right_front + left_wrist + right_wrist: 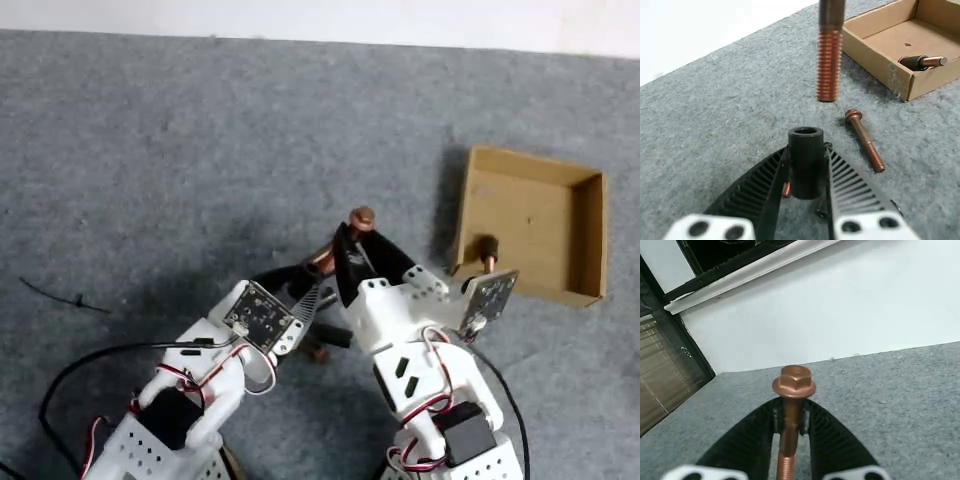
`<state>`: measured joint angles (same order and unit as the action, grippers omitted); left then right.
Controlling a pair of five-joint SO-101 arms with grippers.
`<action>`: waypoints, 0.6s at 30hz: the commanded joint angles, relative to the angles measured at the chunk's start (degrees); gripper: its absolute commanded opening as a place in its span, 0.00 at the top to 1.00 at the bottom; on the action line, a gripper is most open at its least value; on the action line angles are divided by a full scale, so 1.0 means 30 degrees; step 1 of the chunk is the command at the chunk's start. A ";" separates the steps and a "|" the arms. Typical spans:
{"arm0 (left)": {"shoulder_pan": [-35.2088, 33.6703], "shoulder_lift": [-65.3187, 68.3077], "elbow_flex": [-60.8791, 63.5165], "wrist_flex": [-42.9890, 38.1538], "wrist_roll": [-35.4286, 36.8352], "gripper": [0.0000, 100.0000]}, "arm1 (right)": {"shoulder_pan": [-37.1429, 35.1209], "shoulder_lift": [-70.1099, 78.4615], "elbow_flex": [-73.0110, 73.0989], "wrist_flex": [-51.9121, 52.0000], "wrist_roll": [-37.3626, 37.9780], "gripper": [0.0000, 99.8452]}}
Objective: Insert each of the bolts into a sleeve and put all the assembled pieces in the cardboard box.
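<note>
Left gripper (806, 150): your left jaws are clamped on the black sleeve, with one ribbed finger pressed against each side of it.
Sleeve (806, 167): it stands upright between those jaws, open mouth up, its top rising clear of the finger tips.
Copper stub (786, 189): it peeks out low beside the sleeve, under one left finger; you cannot tell what it belongs to.
Held bolt (829, 65): it hangs upright above the left jaws, threaded end down. Its tip is near the sleeve's mouth but apart from it, with felt showing in the gap, so it is not yet inside.
Right gripper (791, 412): your right jaws are closed on that bolt's shank just under the flanged hex head, which sticks up past the finger tips. From above, you see these jaws just to the right of the tips of the left jaws.
Loose bolt (865, 141): it lies flat on the grey felt (715, 125) just past the left jaws' tips, with its head away from them and its thread toward them, touching nothing.
Cardboard box (880, 62): it sits open on the felt beyond the loose bolt, well clear of both pairs of jaws.
Assembled piece (921, 62): one bolt in a dark sleeve lies on its side on the box floor, near a wall.
</note>
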<state>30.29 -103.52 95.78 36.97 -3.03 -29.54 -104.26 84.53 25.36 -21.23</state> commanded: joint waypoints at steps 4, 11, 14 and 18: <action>0.0396 -0.0366 0.0103 -0.0088 0.0088 1.00 | -0.0161 -0.0308 -0.0454 0.0044 -0.0205 1.00; 0.0396 -0.0366 -0.0015 -0.0088 0.0117 1.00 | -0.0161 -0.0308 0.0659 -0.0015 -0.0088 1.00; 0.0396 -0.0366 -0.0044 -0.0088 0.0117 1.00 | -0.0161 -0.0308 0.0689 -0.0015 -0.0088 1.00; 0.0689 -0.0366 -0.0044 -0.0088 0.0176 1.00 | -0.0161 -0.0308 0.0718 -0.0015 -0.0088 1.00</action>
<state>30.37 -103.52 95.78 36.97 -3.03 -29.54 -104.26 87.34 25.36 -21.23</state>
